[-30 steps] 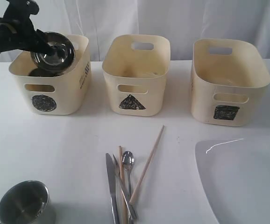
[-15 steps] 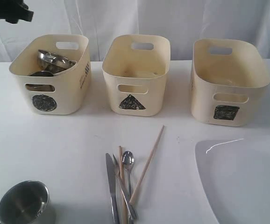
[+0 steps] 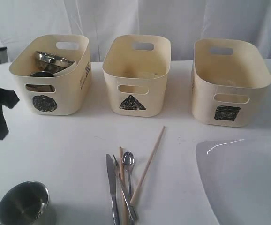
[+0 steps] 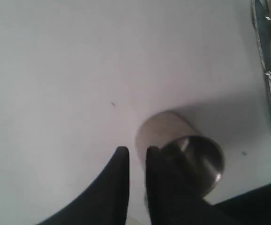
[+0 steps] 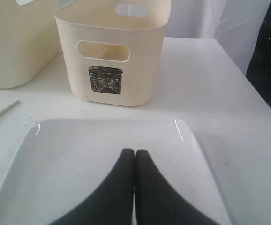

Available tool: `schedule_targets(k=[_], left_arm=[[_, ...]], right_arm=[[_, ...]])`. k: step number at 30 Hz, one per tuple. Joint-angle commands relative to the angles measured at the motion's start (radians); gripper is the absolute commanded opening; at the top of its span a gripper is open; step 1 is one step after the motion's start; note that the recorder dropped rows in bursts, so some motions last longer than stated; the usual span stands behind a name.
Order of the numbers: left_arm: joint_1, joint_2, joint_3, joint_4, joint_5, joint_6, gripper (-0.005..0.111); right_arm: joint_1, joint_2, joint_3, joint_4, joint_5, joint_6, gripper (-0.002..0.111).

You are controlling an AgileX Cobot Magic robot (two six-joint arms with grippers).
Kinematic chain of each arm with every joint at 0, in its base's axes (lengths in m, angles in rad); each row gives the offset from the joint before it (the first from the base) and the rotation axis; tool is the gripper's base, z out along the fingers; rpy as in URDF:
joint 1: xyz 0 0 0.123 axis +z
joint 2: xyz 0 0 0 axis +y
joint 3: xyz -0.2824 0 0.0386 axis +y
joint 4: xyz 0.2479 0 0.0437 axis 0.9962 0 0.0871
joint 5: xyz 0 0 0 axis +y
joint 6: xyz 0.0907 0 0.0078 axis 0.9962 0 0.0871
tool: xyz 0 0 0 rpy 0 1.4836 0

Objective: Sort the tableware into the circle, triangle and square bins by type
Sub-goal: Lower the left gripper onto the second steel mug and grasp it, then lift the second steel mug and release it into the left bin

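Here, on a white table [image 3: 70, 145], the left gripper [image 4: 136, 152] hangs at the far left edge. Its two dark fingers are parted by a narrow gap and hold nothing. A steel cup [image 3: 23, 202] stands mouth up at the near left corner; the left wrist view shows it just beside the fingers, not between them.

At the back left, the circle bin [image 3: 65, 96] holds a steel bowl [image 3: 54, 61], tilted on something dark that cannot be made out. The triangle bin [image 3: 156, 89] stands in the middle of the row. In front of it lie a steel knife [image 3: 111, 187], a spoon [image 3: 128, 161] and two wooden chopsticks [image 3: 147, 164], bunched together, with one chopstick angled off to the right.

The square bin [image 3: 206, 93] stands at the back right. A large white rounded-square plate [image 3: 248, 183] fills the near right corner. The right gripper [image 5: 135, 153] hovers over the plate, fingers pressed together, holding nothing.
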Motion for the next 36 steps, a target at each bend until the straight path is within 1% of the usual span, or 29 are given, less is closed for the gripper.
schedule_targets(k=[1, 3, 5, 7, 8, 15, 19, 26, 28, 29, 31, 33, 34, 36], left_arm=[[0.0, -0.008, 0.13, -0.179, 0.095, 0.112, 0.033], [0.0, -0.008, 0.186, -0.205, 0.087, 0.155, 0.043], [0.0, -0.008, 0.233, -0.202, 0.026, 0.179, 0.056], [0.0, -0.008, 0.273, -0.202, -0.046, 0.199, 0.063], [0.0, -0.008, 0.294, -0.202, -0.086, 0.218, 0.065], [0.0, -0.008, 0.422, -0.202, -0.311, 0.342, 0.064], [0.0, -0.008, 0.483, -0.202, -0.45, 0.351, 0.064], [0.0, -0.008, 0.538, -0.202, -0.572, 0.351, 0.064], [0.0, -0.008, 0.551, -0.202, -0.604, 0.351, 0.059], [0.0, -0.008, 0.556, -0.202, -0.613, 0.351, 0.053], [0.0, -0.008, 0.556, -0.204, -0.604, 0.351, 0.035], [0.0, -0.008, 0.556, -0.225, -0.57, 0.351, 0.012], [0.0, -0.008, 0.556, -0.232, -0.549, 0.351, 0.003], [0.0, -0.008, 0.556, -0.234, -0.511, 0.351, 0.0]], right_arm=[[0.003, -0.006, 0.001, -0.001, -0.006, 0.004, 0.0], [0.003, -0.006, 0.001, -0.001, -0.006, 0.004, 0.0], [0.003, -0.006, 0.001, -0.001, -0.006, 0.004, 0.0], [0.003, -0.006, 0.001, -0.001, -0.006, 0.004, 0.0], [0.003, -0.006, 0.001, -0.001, -0.006, 0.004, 0.0], [0.003, -0.006, 0.001, -0.001, -0.006, 0.004, 0.0], [0.003, -0.006, 0.001, -0.001, -0.006, 0.004, 0.0], [0.003, -0.006, 0.001, -0.001, -0.006, 0.004, 0.0], [0.003, -0.006, 0.001, -0.001, -0.006, 0.004, 0.0], [0.003, -0.006, 0.001, -0.001, -0.006, 0.004, 0.0], [0.003, -0.006, 0.001, -0.001, -0.006, 0.004, 0.0], [0.003, -0.006, 0.001, -0.001, -0.006, 0.004, 0.0], [0.003, -0.006, 0.001, -0.001, -0.006, 0.004, 0.0], [0.003, -0.006, 0.001, -0.001, -0.006, 0.004, 0.0]])
